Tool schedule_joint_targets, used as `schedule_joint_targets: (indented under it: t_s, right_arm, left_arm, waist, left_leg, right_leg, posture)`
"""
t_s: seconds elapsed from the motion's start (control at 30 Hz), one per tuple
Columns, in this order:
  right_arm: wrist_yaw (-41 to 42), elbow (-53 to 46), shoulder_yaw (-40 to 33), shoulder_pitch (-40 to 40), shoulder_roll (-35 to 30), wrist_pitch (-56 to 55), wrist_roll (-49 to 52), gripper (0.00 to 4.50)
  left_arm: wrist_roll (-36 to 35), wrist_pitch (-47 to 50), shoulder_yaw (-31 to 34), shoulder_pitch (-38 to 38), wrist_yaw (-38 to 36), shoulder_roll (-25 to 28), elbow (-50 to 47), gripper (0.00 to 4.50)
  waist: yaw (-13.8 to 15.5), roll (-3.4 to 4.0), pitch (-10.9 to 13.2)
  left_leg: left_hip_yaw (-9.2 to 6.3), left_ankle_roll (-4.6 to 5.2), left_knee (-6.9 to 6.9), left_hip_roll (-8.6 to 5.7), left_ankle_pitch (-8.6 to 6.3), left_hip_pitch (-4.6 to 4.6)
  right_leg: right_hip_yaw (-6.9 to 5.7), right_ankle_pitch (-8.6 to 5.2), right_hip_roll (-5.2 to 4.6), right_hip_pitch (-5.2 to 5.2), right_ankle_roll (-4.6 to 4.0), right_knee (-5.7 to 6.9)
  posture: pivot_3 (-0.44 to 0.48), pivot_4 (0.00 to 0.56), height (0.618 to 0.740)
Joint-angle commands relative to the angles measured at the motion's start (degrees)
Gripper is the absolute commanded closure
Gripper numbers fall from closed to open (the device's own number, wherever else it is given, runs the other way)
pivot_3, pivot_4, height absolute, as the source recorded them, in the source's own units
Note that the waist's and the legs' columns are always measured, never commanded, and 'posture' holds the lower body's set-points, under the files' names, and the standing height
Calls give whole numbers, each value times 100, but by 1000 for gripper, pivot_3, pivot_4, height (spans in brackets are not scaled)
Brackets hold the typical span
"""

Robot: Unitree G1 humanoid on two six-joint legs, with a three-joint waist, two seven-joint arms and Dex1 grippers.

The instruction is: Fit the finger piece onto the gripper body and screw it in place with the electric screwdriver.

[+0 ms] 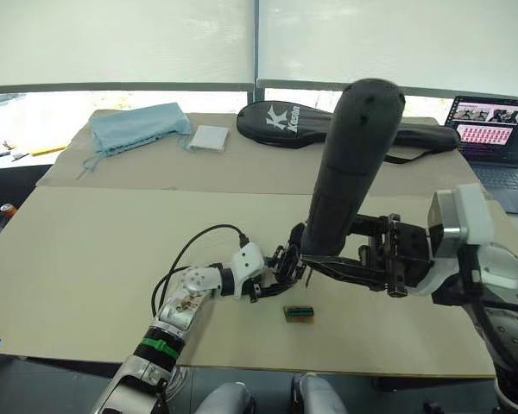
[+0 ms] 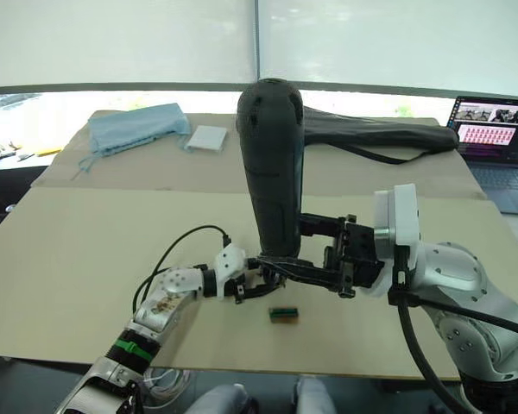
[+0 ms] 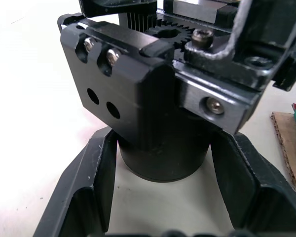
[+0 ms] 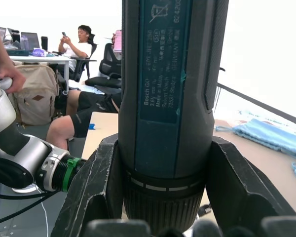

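Observation:
My left gripper lies low over the table and is shut on the gripper body, a black block with screw holes. Its round base sits between the black fingers. The electric screwdriver, a thick black cylinder, stands nearly upright with its lower end still some way above the gripper body. My right gripper reaches in from the right and is shut on the electric screwdriver near its collar. The finger piece cannot be told apart from the body's black parts.
A small green-and-brown box lies just in front of the grippers. At the back are a black racket bag, a blue cloth, a white pad and a laptop. Seated people show beyond the table.

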Motion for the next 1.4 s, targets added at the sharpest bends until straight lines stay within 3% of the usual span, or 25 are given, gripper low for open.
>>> schedule_joint_targets:
  t_s: [0.03,0.43,0.9,1.4]
  right_arm:
    - [-283,-110,-102,-443,86,86,446,2583]
    - [-544,533,480,-1511,668,232,175,2583]
    - [-153,918,937,-1391,1243,-161,-994,2583]
    - [116,1183,1140,-1238,1441,-363,-1674,2583]
  left_arm:
    - [137,64,-109,-98,11,-12,373,2189]
    - [122,-245,-159,-472,-541,89,910,2189]
    - [121,-175,-163,-390,-629,134,846,2189]
    - [126,-98,-179,-360,-640,150,819,2189]
  waist:
    - [3,0,0]
    - [-37,-1,-1]
    - [-66,-1,-1]
    - [-78,0,-1]
  left_leg:
    - [0,0,2,0,0,-1]
    - [0,3,5,0,-1,-2]
    - [-1,3,5,-1,-1,-2]
    - [-1,3,4,-1,-1,-2]
  right_leg:
    - [0,1,0,1,1,0]
    - [-1,2,1,-3,1,1]
    - [-1,3,2,-5,0,3]
    - [-1,3,5,-7,0,3]
  posture:
    - [0,150,740]
    - [0,150,740]
    - [0,150,740]
    - [0,150,740]
